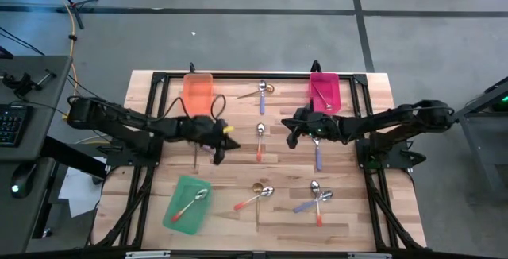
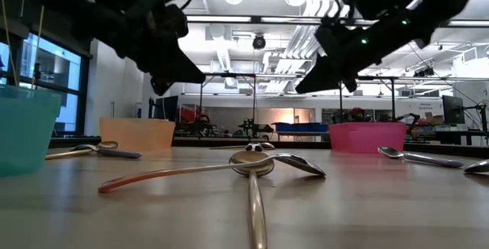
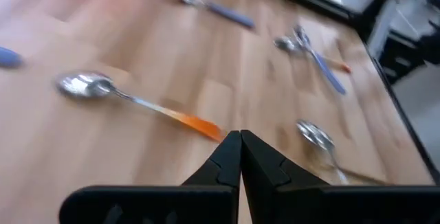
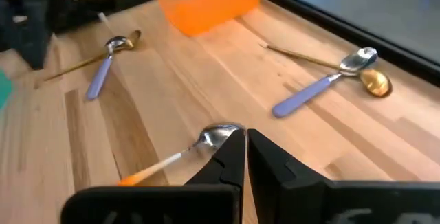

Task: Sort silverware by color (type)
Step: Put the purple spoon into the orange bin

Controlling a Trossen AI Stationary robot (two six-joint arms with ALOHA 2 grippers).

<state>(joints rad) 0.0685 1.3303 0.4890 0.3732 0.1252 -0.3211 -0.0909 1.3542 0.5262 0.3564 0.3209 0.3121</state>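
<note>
Between the two arms, bench (image 1: 238, 116) centre: an orange-handled spoon (image 1: 259, 141), flat on the wood, apart from every tray.
Long axis: runs front to back in the high view, silver bowl toward the far edge, orange handle toward the near edge.
Handling: judged light, stiff and slick, lying thin against the wood; likely to skate or pivot if pushed sideways.
Where to take hold: across the narrow handle just behind the bowl, fingers closing from either side and pressed low to the bench.
Left gripper (image 1: 219, 152): just left of the spoon, above the bench; fingers clenched together, nothing between them.
Right gripper (image 1: 292, 138): just right of the spoon; fingers nearly together with a thin gap, empty, though whether they are fully clenched is hard to say.
Other spoons: orange-handled spoon in green tray (image 1: 187, 204), gold spoon in pink tray (image 1: 325, 91); orange tray (image 1: 198, 94) seems empty.
</note>
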